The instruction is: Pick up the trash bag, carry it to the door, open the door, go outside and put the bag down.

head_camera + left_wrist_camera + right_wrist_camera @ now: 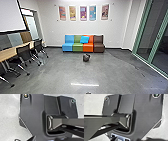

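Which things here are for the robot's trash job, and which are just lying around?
For the job:
Dark, rounded lump on the floor, probably the trash bag
Green-framed glass panels, maybe the door

Just there:
Blue, green, orange and brown sofa
Bright blue cushion
Black chairs
Long wooden table

Floor (92, 105) (pale) beside dark plate (145, 116)

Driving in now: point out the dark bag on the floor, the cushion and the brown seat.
Dark bag (86, 58): head view, middle of its visible side.
Cushion (84, 39): head view, centre of its blue front.
Brown seat (98, 39): head view, on its backrest.
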Robot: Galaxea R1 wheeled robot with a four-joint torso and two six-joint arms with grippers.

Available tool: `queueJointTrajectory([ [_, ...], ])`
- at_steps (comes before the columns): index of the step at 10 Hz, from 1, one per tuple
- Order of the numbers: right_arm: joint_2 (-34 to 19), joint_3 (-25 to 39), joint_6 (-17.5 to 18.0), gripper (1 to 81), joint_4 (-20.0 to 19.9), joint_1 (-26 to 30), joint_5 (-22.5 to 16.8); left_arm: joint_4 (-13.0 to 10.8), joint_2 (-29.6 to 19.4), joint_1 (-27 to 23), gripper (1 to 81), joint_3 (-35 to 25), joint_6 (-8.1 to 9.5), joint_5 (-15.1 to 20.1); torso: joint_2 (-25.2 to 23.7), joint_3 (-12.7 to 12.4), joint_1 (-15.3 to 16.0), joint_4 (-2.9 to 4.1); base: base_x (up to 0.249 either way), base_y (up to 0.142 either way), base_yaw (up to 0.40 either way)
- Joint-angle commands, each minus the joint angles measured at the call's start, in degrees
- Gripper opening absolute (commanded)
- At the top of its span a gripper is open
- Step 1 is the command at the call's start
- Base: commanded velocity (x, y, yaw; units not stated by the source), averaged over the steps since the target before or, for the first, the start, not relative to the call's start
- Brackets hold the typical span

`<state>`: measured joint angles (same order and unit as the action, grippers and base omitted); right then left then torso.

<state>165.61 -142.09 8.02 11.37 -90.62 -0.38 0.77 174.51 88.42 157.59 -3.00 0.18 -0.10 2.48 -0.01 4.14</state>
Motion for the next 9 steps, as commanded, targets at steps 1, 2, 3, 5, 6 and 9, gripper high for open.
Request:
queueJointTrajectory([
  [1,-0.4,0.5,-0.3,81.1,0.4,2.0,-2.8,-0.1,-0.7,-2.7,81.1,-1.8,-0.25,3.1,0.0,0.0,0.0,0.0,0.141,0.0,0.0],
  [2,-0.4,0.5,-0.4,81.1,0.5,1.9,-2.8,-0.1,-0.7,-2.7,81.1,-2.3,-0.25,3.1,0.0,0.0,0.0,0.0,0.149,0.0,0.0],
  [3,-0.5,0.5,-0.4,81.1,0.6,1.6,-2.8,-0.1,-0.7,-2.7,81.1,-2.6,-0.34,3.1,0.0,0.0,0.0,0.0,0.154,0.0,0.0],
  [5,-0.7,0.5,-0.4,81.1,0.6,1.4,-2.7,-0.1,-0.8,-2.7,81.1,-2.6,-0.25,3.1,0.0,0.0,0.0,0.0,0.161,0.0,0.0],
  [6,-0.8,0.5,-0.4,81.1,0.6,1.4,-2.7,-0.1,-0.8,-2.7,81.1,-2.6,-0.25,3.1,0.0,0.0,0.0,0.0,0.163,0.0,0.0],
  [9,-1.0,0.6,-0.4,81.1,0.6,1.2,-2.7,0.0,-0.8,-2.7,81.1,-2.6,-0.25,3.1,0.0,0.0,0.0,0.0,0.168,0.0,0.0],
])
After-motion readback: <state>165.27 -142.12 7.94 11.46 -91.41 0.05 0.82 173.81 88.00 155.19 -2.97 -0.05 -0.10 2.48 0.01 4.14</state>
